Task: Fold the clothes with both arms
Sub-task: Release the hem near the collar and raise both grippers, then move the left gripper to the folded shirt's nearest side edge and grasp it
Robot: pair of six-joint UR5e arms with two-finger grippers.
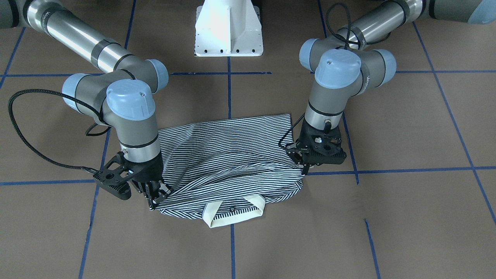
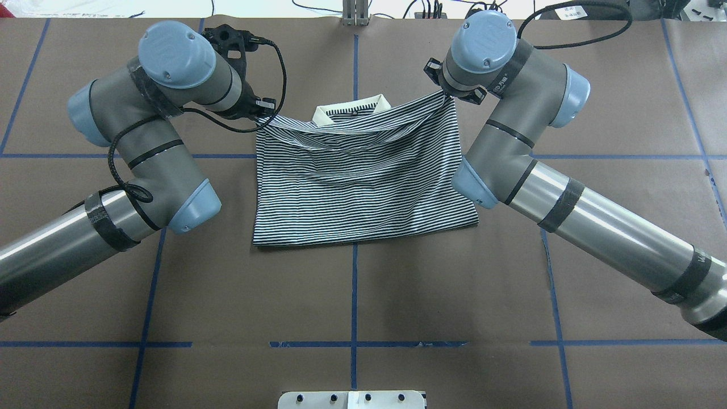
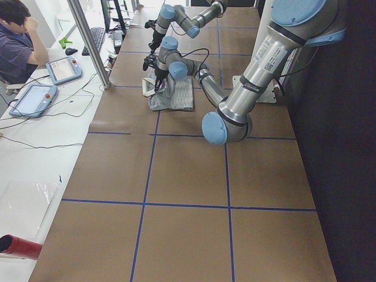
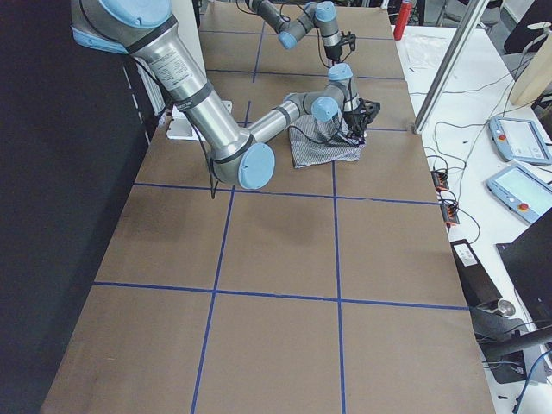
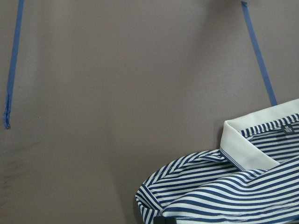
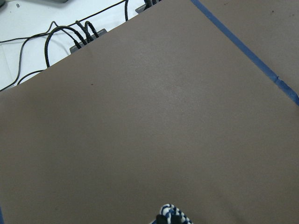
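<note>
Right fingers: the black fingers of the grey-silver right arm with light blue joint caps are clamped together on one hem corner of the short-sleeved polo shirt with thin navy-and-white stripes. The right wrist view shows a small bunch of striped cloth pinched at its lower edge.
Left fingers: pressed together on the opposite hem corner, below the matching left arm. The left wrist view shows a dark fingertip against the cloth.
Shirt position: middle of the tabletop, stretched between the two arms.
Collar: plain cream, at the end farthest from the robot, lying on the tabletop just beyond the held edge. A small dark tag shows inside it.
Shirt body: curved creases run across it from one held corner to the other, and the sides look turned in, giving a near-rectangular outline.
Fold across the shirt's middle: straight, lying flat on the tabletop toward the robot.
Tabletop: brown surface marked into squares by blue tape lines.
Pedestal: white robot base, beyond the folded edge.
</note>
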